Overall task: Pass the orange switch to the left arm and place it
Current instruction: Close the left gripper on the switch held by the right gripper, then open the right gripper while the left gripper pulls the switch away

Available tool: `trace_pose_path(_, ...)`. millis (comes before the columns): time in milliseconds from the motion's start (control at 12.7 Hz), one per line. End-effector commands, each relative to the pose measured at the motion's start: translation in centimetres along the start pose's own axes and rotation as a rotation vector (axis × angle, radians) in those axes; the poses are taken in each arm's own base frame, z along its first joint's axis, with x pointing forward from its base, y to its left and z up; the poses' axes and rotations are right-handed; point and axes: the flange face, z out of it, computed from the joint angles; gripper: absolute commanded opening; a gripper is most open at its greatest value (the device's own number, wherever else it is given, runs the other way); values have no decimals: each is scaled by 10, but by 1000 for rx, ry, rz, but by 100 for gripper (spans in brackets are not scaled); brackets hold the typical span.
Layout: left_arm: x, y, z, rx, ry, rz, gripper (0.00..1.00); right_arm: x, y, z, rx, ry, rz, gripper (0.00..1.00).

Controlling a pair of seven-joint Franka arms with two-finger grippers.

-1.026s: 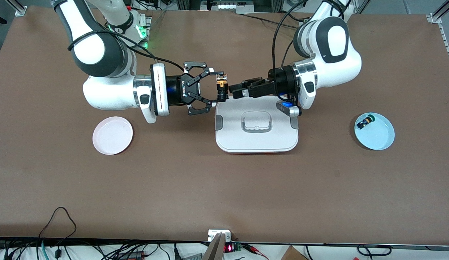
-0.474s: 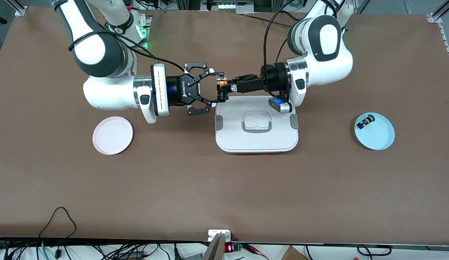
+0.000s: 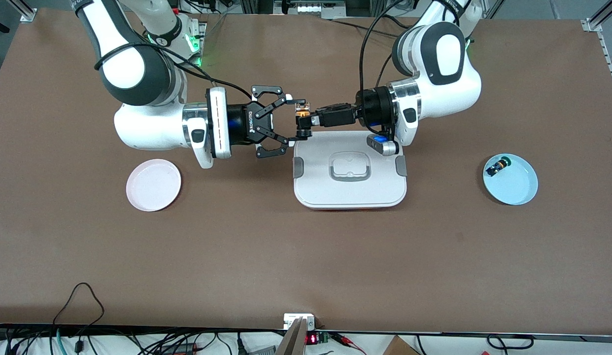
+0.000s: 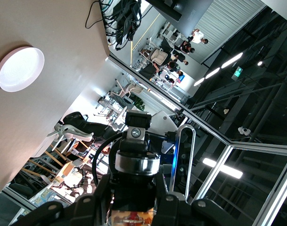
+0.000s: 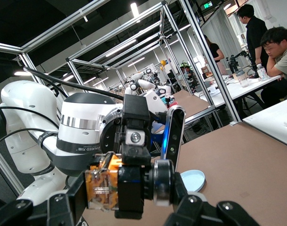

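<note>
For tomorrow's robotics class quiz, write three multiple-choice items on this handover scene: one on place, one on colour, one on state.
1. The small orange-bodied switch is held up over:
A. the round pink plate
B. the edge of the large white lidded plastic box
C. the round light-blue plate

2. The plate toward the left arm's end of the table is:
A. pink
B. green
C. light blue

3. The left gripper is:
A. wide open above the switch
B. shut on the switch
C. resting on the box

Answers:
1 B, the switch hangs at the box's edge between both grippers.
2 A, it is empty.
3 B, the right gripper also grips the switch.
</note>
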Motion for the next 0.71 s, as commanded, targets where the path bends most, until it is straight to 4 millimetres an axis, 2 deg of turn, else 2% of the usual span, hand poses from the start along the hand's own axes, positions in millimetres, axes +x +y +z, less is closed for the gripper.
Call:
trace_pose_path(0, 2, 0, 2, -10, 0, 58, 0, -3, -5, 4, -13, 14, 29, 99)
trace_pose_path(237, 8, -1, -7, -6, 13, 48, 0, -4, -7, 3, -15, 31, 55, 100)
trace_pose_path(316, 12, -10, -11, 15, 24, 44, 0, -4, -7, 3, -16, 31, 57, 100)
trace_pose_path(395, 16, -10, -18, 68, 32, 91, 0, -4, -6, 0, -21, 32, 59, 100)
trace_pose_path(553, 39, -14, -50, 222, 49, 200, 0, -11, -2, -17, -63, 26, 85, 100)
trace_pose_path(632, 53, -13, -72, 271, 33, 219, 0, -15, 1, -26, -75, 24, 98, 100)
